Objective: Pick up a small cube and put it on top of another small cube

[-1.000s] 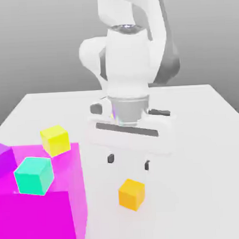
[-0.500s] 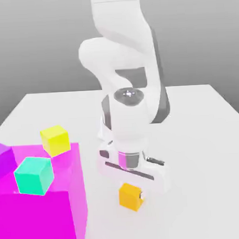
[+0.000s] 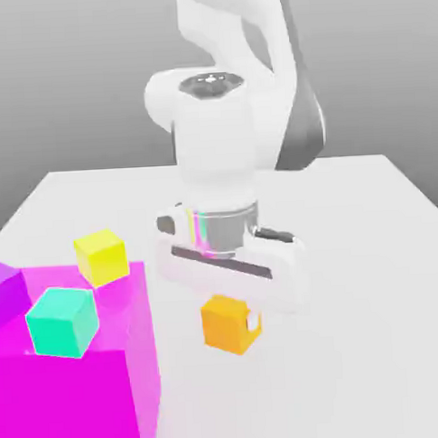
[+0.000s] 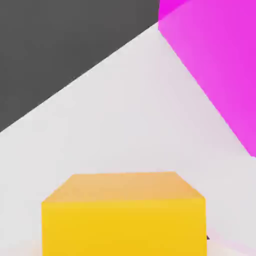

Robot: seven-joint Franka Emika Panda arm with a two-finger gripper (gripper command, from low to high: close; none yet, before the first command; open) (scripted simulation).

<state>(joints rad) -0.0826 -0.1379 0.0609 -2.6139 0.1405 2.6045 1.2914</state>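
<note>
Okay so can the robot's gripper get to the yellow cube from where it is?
Probably, yes: the yellow cube sits on top of the magenta block, with nothing over it. But the gripper already holds the orange cube, so it likely couldn't grasp another.

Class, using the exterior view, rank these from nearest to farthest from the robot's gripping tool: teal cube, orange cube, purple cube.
1. Small matte orange cube: held in the tool.
2. Teal cube: on the magenta block, toward the exterior view's left.
3. Purple cube: same block, at the view's left edge.
</note>
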